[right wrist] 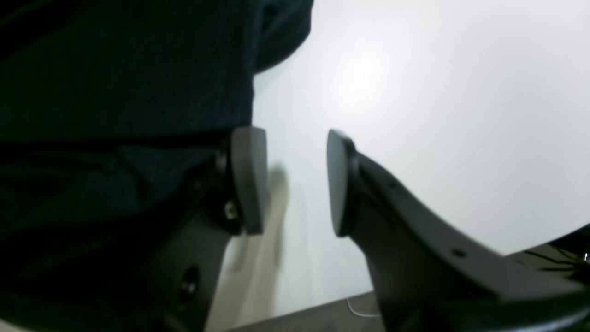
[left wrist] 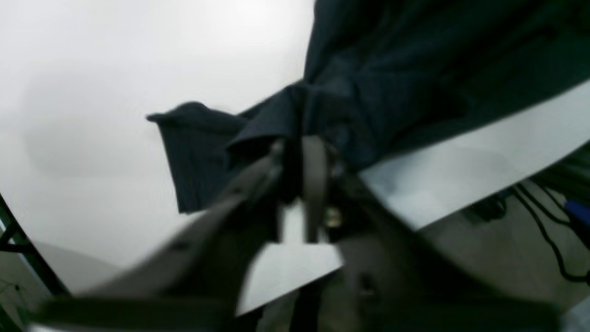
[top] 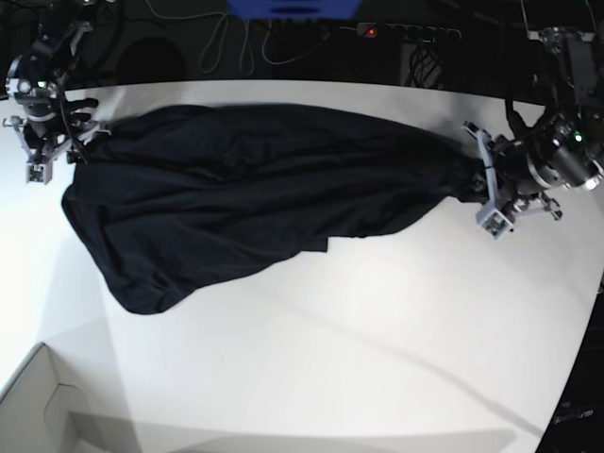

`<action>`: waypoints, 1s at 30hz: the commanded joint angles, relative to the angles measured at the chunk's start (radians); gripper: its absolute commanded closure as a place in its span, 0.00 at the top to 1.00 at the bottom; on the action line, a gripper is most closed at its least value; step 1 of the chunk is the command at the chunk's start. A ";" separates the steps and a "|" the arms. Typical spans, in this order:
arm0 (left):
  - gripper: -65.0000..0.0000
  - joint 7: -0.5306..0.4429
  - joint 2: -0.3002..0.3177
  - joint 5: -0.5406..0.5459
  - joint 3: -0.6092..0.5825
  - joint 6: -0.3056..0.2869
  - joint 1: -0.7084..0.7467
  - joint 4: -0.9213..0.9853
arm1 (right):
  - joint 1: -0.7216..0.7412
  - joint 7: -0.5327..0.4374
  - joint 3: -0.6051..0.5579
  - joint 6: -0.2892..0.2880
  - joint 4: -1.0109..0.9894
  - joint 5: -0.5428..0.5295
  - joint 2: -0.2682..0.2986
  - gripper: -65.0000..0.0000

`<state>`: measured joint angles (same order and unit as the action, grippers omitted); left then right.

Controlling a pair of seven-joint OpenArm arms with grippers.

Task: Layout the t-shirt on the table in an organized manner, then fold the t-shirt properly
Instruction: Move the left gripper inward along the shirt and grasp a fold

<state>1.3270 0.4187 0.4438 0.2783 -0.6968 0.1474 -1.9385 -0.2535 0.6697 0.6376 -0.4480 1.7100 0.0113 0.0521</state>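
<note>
The black t-shirt (top: 255, 189) lies stretched and wrinkled across the far half of the white table (top: 359, 330). My left gripper (left wrist: 308, 159) is shut on a bunched edge of the t-shirt (left wrist: 415, 69) near the table's edge; in the base view this gripper (top: 478, 183) is at the shirt's right end. My right gripper (right wrist: 295, 182) is open and empty, with only bare table (right wrist: 438, 115) between its fingers. Its left finger (right wrist: 249, 180) is right beside the t-shirt's edge (right wrist: 124, 83). In the base view this gripper (top: 55, 156) is at the shirt's left end.
A white box (top: 38, 411) stands at the table's near left corner. Cables and a power strip (top: 406, 33) lie on the dark floor behind the table. The left wrist view shows the table's edge (left wrist: 461, 203) and floor cables (left wrist: 544, 230) just beyond the gripper.
</note>
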 commanded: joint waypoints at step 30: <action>0.58 -0.086 -0.421 -0.141 0.006 -0.001 -0.361 0.417 | 0.003 -0.018 0.001 0.002 0.017 -0.009 0.012 0.35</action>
<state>1.2602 -0.0067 0.2874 0.2844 -0.7002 -0.1856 -1.5005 -0.2539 0.6716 0.6346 -0.4480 1.7100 0.0116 0.0521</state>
